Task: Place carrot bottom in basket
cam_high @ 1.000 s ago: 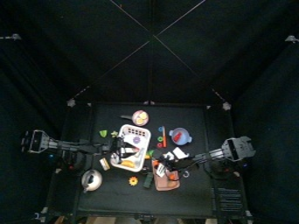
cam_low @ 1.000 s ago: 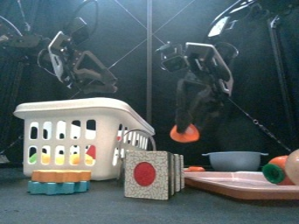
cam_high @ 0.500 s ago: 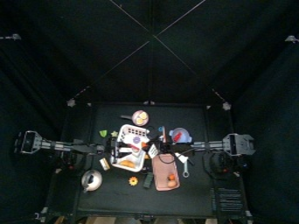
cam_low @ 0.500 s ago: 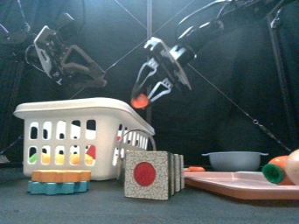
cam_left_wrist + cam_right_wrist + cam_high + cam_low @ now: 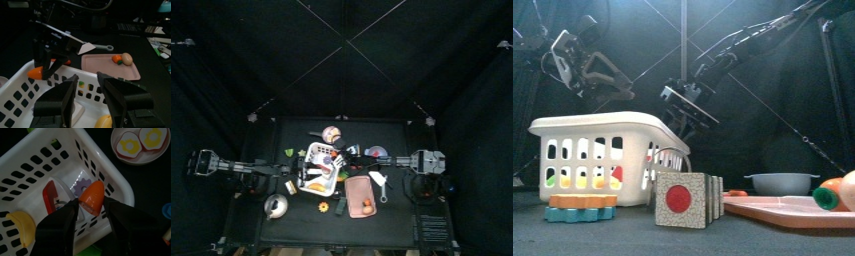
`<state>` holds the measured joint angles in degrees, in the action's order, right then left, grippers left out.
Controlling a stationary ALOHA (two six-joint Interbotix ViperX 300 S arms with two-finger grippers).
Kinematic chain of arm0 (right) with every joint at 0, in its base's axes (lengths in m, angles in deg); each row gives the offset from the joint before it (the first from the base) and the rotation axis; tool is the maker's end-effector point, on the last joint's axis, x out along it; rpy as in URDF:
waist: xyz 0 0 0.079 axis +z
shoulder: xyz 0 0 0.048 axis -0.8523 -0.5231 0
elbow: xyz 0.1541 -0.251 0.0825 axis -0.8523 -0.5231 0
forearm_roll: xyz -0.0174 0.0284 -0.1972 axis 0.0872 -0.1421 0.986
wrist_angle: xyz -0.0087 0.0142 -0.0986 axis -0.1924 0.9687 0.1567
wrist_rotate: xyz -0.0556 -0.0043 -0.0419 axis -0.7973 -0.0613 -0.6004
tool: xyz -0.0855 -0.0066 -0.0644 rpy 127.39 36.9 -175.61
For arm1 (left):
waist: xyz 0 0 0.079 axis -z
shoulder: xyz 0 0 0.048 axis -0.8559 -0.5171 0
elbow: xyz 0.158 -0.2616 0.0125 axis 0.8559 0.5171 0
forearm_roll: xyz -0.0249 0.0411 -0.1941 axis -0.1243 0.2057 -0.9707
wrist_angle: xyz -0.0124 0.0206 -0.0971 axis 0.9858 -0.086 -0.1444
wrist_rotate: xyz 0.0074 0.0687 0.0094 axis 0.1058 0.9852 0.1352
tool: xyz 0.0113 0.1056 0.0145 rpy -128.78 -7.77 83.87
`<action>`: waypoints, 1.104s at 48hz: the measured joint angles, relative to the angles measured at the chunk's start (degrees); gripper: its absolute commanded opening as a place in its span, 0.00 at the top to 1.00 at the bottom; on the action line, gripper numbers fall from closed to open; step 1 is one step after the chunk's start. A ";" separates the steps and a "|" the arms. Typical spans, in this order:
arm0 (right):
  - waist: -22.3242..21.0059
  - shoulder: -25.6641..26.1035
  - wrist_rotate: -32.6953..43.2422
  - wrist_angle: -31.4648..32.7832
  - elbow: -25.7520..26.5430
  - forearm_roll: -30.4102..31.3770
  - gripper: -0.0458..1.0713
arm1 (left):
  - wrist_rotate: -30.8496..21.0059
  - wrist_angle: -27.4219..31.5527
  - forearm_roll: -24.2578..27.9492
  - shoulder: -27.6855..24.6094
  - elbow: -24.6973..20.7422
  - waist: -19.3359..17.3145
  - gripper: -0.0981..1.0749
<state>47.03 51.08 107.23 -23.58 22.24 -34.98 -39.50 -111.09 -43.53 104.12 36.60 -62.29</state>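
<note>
Step in hand: the right arm reaches across the table and holds the carrot bottom (image 5: 92, 198) above the basket (image 5: 593, 125); judging by this, the piece has yet to be let go.

How to do it well: lower the piece until it sits below the basket rim, over a bare patch of the floor, and only then part the jaws, so it cannot bounce out or land on the rim.

Right gripper (image 5: 91, 204): clenched on the carrot bottom, the orange piece pinched between both jaws near their tips and lying roughly level above the basket.

Carrot bottom: directly under the right gripper, over the inside of the basket, near one long wall.

Basket contents beneath the gripper: a red piece (image 5: 49, 195) and a banana (image 5: 20, 228) lie off to one side of the carrot.

Left gripper (image 5: 88, 87): jaws apart and empty, hovering over the basket's near rim, close beside the right gripper.

Risk: in judgement, the two grippers are near enough to brush.
</note>
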 measured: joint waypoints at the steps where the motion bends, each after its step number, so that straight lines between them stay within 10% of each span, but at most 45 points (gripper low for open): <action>1: 0.00 -0.09 0.00 0.26 0.26 0.09 0.25 | 0.09 -0.09 0.00 0.00 0.00 0.00 0.25; 53: 0.88 -0.18 0.09 1.41 3.43 3.52 0.15 | 0.00 0.00 0.09 0.00 0.18 -0.26 0.25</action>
<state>47.91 50.91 107.32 -22.17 25.67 -31.46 -39.50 -111.09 -43.44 104.12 36.78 -62.55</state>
